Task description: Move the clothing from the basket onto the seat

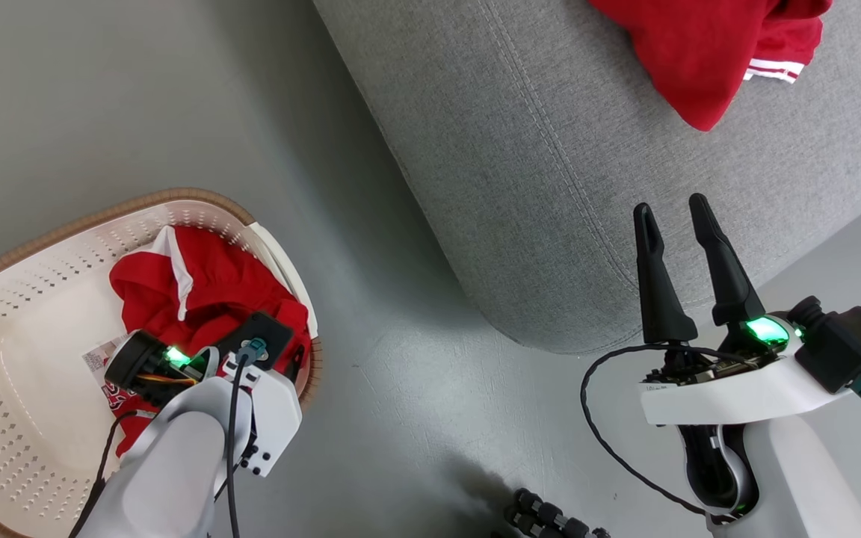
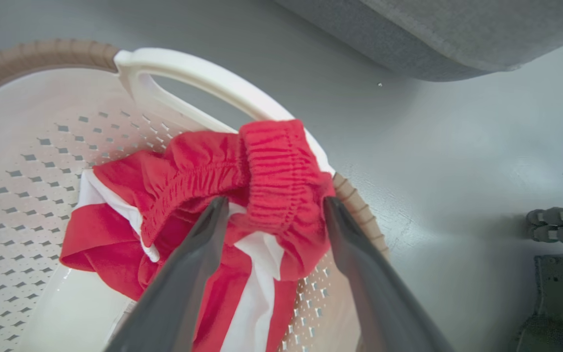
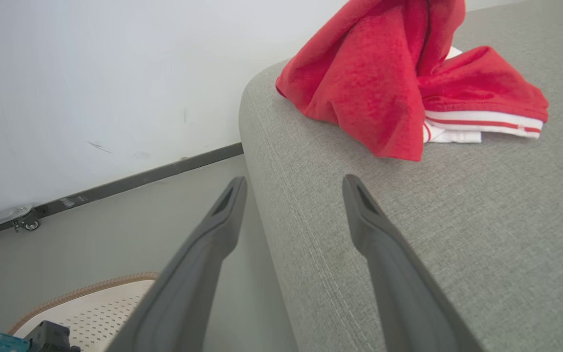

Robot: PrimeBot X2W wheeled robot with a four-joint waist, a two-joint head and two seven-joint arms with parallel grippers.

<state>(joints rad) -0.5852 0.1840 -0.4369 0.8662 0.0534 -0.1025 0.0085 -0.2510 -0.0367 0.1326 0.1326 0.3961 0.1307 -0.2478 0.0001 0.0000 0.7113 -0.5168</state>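
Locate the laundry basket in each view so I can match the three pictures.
Head view: the basket sits at the lower left.
Left wrist view: the basket spans the left and centre, with red clothing in it.
Right wrist view: a corner of the basket shows at the bottom left edge.
Shared landmark: the grey seat next to the basket.

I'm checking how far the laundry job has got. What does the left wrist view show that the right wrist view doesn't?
Left wrist view: a red elastic-waisted garment lying in the basket, with the open left tool astride its waistband.
Right wrist view: a red striped-trim garment lying on the seat beyond the open right tool, and a white wall.
Shared: the basket's brown rim, the grey seat and the floor.
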